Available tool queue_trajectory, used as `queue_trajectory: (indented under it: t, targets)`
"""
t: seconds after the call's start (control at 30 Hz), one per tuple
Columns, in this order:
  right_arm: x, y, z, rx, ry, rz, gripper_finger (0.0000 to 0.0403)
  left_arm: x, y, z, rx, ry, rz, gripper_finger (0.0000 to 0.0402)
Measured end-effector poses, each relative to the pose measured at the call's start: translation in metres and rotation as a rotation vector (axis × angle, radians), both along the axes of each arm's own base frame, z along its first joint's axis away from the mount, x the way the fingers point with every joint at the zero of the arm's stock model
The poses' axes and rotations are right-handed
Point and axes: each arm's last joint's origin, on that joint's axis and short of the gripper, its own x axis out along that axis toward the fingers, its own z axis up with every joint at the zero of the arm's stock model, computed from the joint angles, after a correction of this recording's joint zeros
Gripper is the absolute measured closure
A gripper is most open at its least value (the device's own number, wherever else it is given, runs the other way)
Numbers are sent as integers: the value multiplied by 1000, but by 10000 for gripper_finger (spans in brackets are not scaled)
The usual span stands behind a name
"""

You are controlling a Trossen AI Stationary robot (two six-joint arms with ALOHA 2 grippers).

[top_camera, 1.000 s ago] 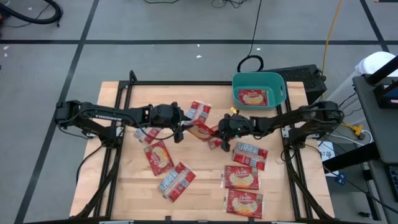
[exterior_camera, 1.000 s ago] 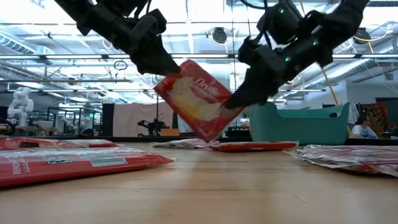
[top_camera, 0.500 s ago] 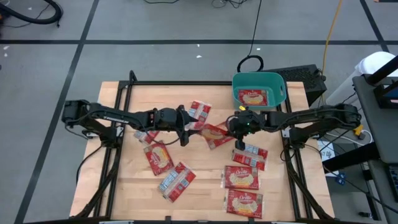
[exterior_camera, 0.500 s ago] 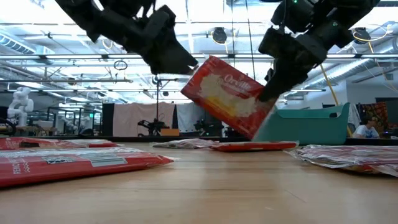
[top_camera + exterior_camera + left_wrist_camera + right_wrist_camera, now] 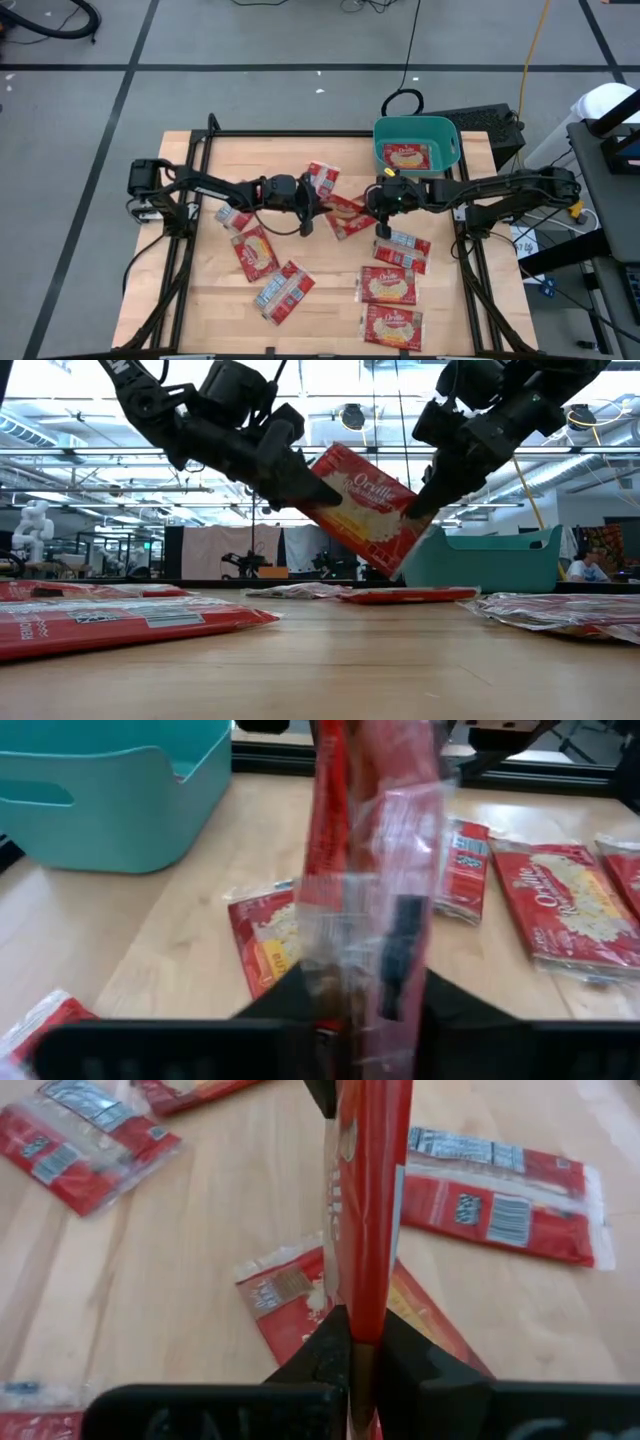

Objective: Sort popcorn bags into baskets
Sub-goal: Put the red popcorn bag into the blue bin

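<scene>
**Mostly unsorted: one bag binned, one held mid-air**

Only one popcorn bag lay in the teal basket; I counted about eight on the table. Both claws were clenched on one raised bag above mid-table, left gripper and right gripper at opposite ends. Its long axis ran left-right, tilted, basket-side corner lowest.

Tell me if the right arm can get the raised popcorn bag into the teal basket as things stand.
Probably not yet: the left gripper also pinches the raised bag that the right gripper holds. Otherwise the basket sits close behind with nothing between.
</scene>
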Motion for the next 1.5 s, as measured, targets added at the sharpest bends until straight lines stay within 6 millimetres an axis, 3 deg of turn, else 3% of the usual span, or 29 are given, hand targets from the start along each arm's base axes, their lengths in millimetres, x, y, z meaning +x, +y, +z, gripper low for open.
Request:
queue_trajectory:
  t: [0.1, 0.27, 0.5, 0.77, 0.97, 1.17, 1.37, 1.5]
  targets:
    - [0, 0, -1, 12, -23, -13, 390, -3, 8, 2, -22, 6, -55, 384]
    - [-2, 2, -10, 45, -132, -71, 381, -9, 20, 3, -65, 45, -55, 371]
    - [-7, 6, -19, 36, -230, -168, 327, -24, 30, 5, -93, 82, -109, 386]
    - [-5, 5, -11, -6, -339, -240, 283, -64, 46, 12, -54, 6, -16, 386]
    - [4, 2, -12, -18, -418, -240, 270, -94, 40, -6, -105, -105, 33, 383]
    - [19, 1, -24, -19, -493, -238, 269, -111, 27, -20, -76, -192, 80, 386]
    - [30, -7, -36, -39, -563, -255, 268, -109, 24, -15, -24, -255, 67, 379]
    - [39, -11, -32, -55, -581, -210, 267, -107, 22, -12, 5, -282, 50, 379]
